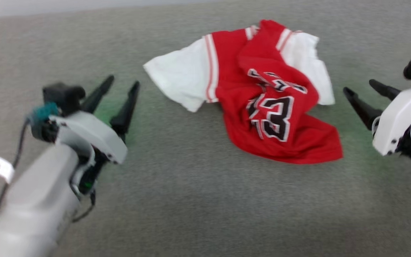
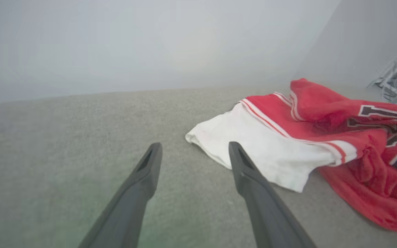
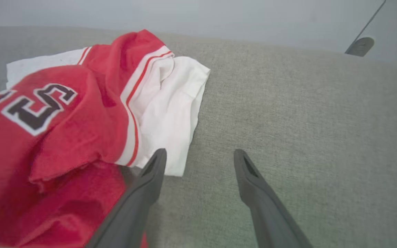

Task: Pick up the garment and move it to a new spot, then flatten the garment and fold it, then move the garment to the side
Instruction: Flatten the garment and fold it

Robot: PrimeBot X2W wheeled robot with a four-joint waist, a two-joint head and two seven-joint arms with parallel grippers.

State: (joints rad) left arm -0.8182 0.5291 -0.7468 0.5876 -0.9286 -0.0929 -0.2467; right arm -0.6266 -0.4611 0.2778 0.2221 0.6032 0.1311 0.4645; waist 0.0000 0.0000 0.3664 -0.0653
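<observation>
Finds the garment (image 1: 262, 96) crumpled on the grey surface (image 1: 191, 200), its sleeve-to-sleeve axis running from gripper to gripper. Puts the left gripper (image 1: 123, 80) just beside one white sleeve and the right gripper (image 1: 359, 85) beside the other, seemingly nearer. Leaves both spread, gripping nothing. Buries part of the lettering under folds.

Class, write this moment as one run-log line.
garment: crumpled on grey surface | left gripper: open, empty | right gripper: open, empty

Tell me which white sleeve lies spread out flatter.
The left-hand sleeve, nearest the left gripper; the right-hand sleeve is bunched and wrinkled.
</observation>
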